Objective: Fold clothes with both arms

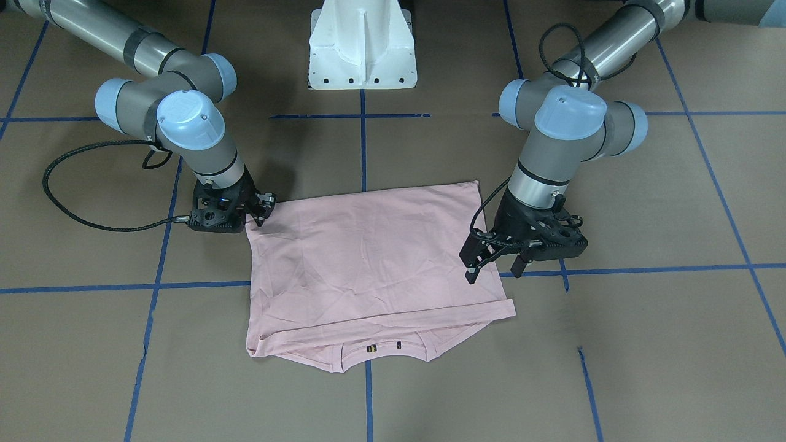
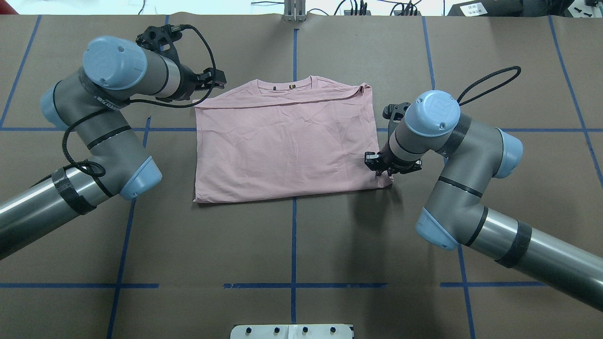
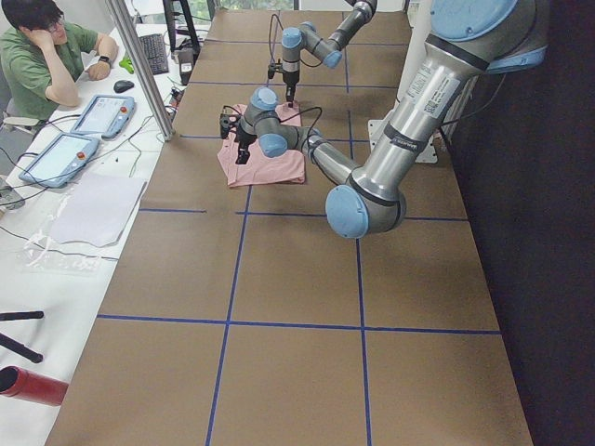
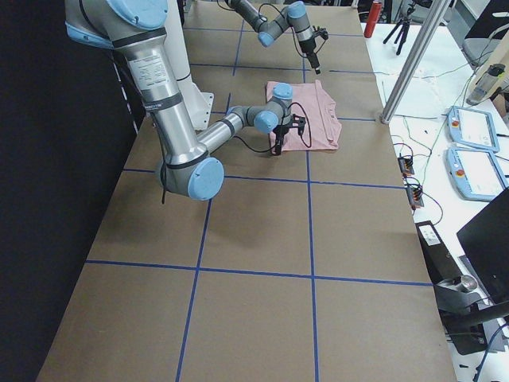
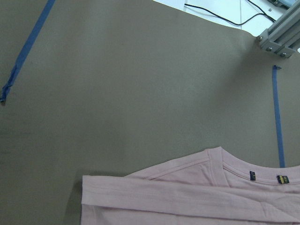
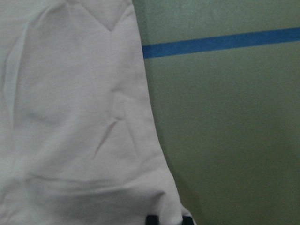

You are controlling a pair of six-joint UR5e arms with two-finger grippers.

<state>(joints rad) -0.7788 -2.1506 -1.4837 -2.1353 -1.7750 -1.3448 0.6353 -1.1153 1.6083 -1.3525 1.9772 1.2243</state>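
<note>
The pale pink T-shirt (image 1: 368, 264) lies flat on the brown table with its plain back up, sleeves folded in and its collar on the far side from the robot (image 2: 282, 141). My left gripper (image 1: 494, 270) is open and empty, raised just outside the shirt's far-left corner (image 2: 212, 81). The left wrist view shows that corner and the collar (image 5: 211, 197). My right gripper (image 1: 261, 213) is low at the shirt's near-right corner (image 2: 380, 169). In the right wrist view its tips (image 6: 168, 219) stand close together with the corner of the fabric (image 6: 70, 117) between them.
The white pedestal (image 1: 362, 49) stands at the robot's side of the table. Blue tape lines (image 1: 368, 147) grid the brown table. An aluminium post (image 5: 279, 37) stands at the far edge. An operator (image 3: 46, 46) sits at a side desk with tablets.
</note>
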